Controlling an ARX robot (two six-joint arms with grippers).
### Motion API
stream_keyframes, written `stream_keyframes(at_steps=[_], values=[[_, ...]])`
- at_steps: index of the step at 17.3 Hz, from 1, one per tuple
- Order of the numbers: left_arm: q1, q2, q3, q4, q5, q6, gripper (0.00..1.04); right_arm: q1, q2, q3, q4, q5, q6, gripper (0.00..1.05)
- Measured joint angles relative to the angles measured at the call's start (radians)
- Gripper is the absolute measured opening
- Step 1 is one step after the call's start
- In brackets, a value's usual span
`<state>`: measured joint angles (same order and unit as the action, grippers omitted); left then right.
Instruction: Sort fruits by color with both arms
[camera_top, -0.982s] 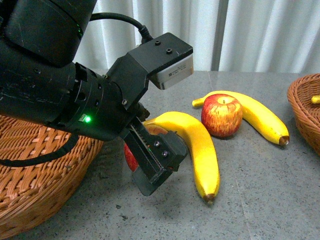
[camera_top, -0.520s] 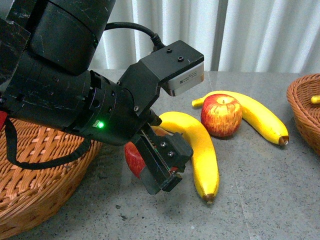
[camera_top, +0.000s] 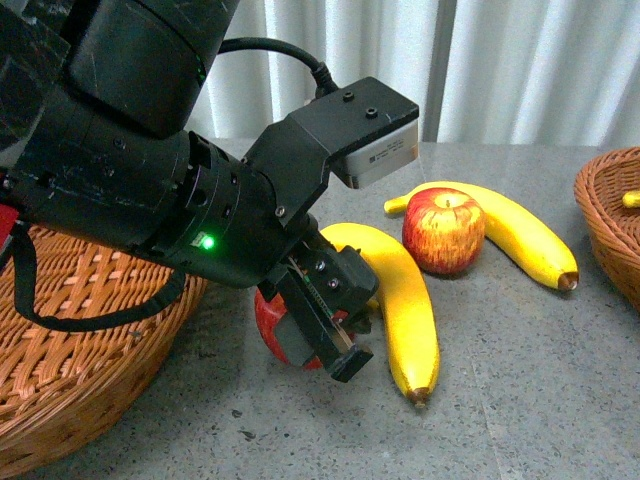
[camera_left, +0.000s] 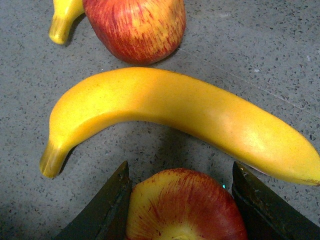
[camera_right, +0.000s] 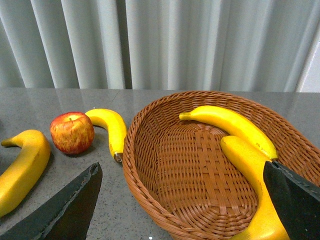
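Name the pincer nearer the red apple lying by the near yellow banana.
Left. The left pincer is closed around that red apple; the right pincer hangs over the brown wicker basket, apart from it.

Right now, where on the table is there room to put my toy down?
The biggest bare patch of table lies between the near banana and the right basket. A smaller strip runs in front of the left basket and left gripper. The middle is crowded: near banana, far apple, far banana.

A left wicker basket and right wicker basket sit on grey tabletop before pale curtains.
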<state>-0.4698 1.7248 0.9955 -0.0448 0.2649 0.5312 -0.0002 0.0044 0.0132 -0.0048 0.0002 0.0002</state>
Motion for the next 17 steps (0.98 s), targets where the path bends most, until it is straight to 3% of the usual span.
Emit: stream_keyframes(at_steps=[5, 9, 15, 16, 17], values=[[0.033, -0.092, 0.107, -0.042, -0.079, -0.040, 0.52, 0.000, 0.000, 0.000, 0.000, 0.000, 0.000, 0.98], [0.181, -0.163, 0.213, -0.097, -0.256, -0.218, 0.52, 0.000, 0.000, 0.000, 0.000, 0.000, 0.000, 0.98], [0.293, -0.254, 0.214, -0.182, -0.349, -0.398, 0.52, 0.000, 0.000, 0.000, 0.000, 0.000, 0.000, 0.98], [0.372, -0.285, 0.119, -0.185, -0.354, -0.494, 0.52, 0.000, 0.000, 0.000, 0.000, 0.000, 0.000, 0.98], [0.388, -0.285, 0.075, -0.172, -0.354, -0.511, 0.52, 0.000, 0.000, 0.000, 0.000, 0.000, 0.000, 0.98]])
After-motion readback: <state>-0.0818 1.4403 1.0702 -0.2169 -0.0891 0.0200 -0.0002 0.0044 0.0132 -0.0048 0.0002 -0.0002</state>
